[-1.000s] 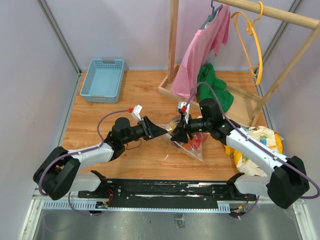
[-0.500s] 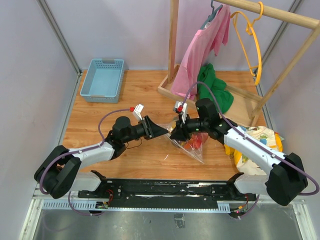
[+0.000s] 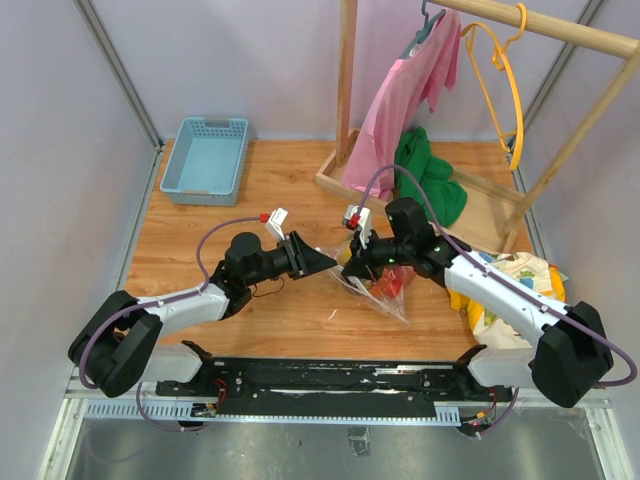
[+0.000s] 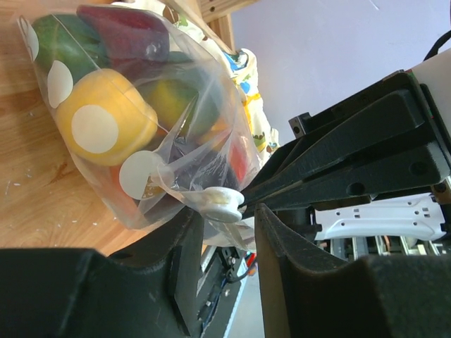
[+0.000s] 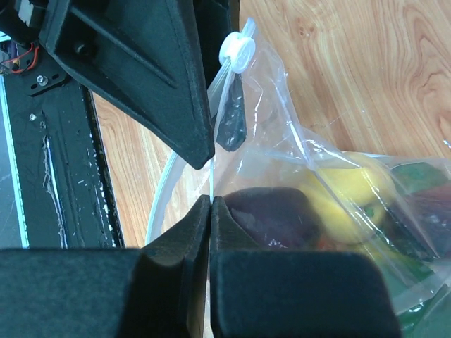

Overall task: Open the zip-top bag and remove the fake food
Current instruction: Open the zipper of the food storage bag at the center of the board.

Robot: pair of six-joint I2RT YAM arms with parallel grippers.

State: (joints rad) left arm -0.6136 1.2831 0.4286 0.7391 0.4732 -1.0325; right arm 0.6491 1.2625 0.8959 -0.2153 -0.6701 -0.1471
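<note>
The zip-top bag [image 3: 383, 292] lies at the table's middle, holding the fake food [image 3: 388, 283]. In the left wrist view the bag [image 4: 190, 141] shows a yellow fruit [image 4: 106, 116], a green one [image 4: 60, 39] and a dark purple one [image 4: 123, 28]. My left gripper [image 4: 229, 210] is open, its tips either side of the white zip slider [image 4: 222, 203], which rests on the left finger. My right gripper [image 5: 211, 198] is shut on the bag's thin top edge, just below the slider [image 5: 237, 49]. The two grippers meet tip to tip in the top view [image 3: 335, 265].
A blue basket [image 3: 208, 158] stands at the far left. A wooden rack [image 3: 345, 100] at the far right holds a pink garment [image 3: 405, 90] and a yellow hanger [image 3: 505, 90]. A green cloth [image 3: 430, 180] and a cartoon-print cloth [image 3: 520, 280] lie at the right.
My right gripper has closed on the bag's edge. The left arm has barely moved.
</note>
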